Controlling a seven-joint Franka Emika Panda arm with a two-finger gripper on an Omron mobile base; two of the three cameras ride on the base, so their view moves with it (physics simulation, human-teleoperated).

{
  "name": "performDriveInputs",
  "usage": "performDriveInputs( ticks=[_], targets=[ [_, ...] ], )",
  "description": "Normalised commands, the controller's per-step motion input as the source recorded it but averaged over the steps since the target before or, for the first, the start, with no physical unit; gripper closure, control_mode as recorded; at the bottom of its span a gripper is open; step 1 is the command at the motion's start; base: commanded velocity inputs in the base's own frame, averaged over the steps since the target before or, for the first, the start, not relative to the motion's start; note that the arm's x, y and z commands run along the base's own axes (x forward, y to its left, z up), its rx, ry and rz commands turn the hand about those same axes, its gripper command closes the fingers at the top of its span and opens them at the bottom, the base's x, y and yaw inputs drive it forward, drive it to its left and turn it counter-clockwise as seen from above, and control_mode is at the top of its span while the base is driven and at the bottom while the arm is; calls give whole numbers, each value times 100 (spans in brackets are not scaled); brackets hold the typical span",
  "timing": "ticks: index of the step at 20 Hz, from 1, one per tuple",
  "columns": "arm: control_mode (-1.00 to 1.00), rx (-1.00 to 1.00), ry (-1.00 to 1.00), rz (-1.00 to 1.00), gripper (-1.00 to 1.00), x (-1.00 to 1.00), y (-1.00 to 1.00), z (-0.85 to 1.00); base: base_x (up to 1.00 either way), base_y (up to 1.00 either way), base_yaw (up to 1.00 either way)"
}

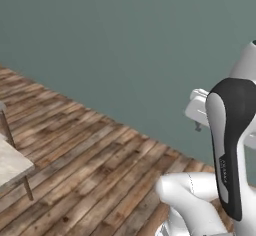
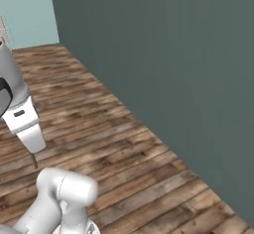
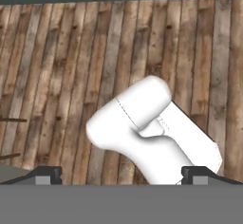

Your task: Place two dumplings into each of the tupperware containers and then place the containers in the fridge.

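Dumplings, tupperware containers, fridge: location not determinable from these views. Fingers (image 3: 121,174) spread wide, holding nothing, aimed down at wooden floor (image 3: 57,61). Bearing from fingers to dumplings unknown. Grey wall (image 1: 125,40) ahead; table corner (image 1: 12,166) at left.

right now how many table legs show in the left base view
2: one leg under the table corner, another leg farther back at the left edge; more may be hidden.

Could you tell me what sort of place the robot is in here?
Probably an indoor room, though which kind is hard to say: a wooden plank floor, a plain grey-green wall, and the corner of a pale table on thin legs at the left.
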Motion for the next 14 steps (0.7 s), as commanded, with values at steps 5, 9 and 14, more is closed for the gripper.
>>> performDriveInputs(
  ticks=[5, 9, 14],
  targets=[
    [100, 0, 0, 0, -100, 0, 0, 0, 100, -65, 49],
    [100, 0, 0, 0, -100, 0, 0, 0, 100, -56, 50],
    [100, 0, 0, 0, -100, 0, 0, 0, 99, -60, 50]
  ],
)
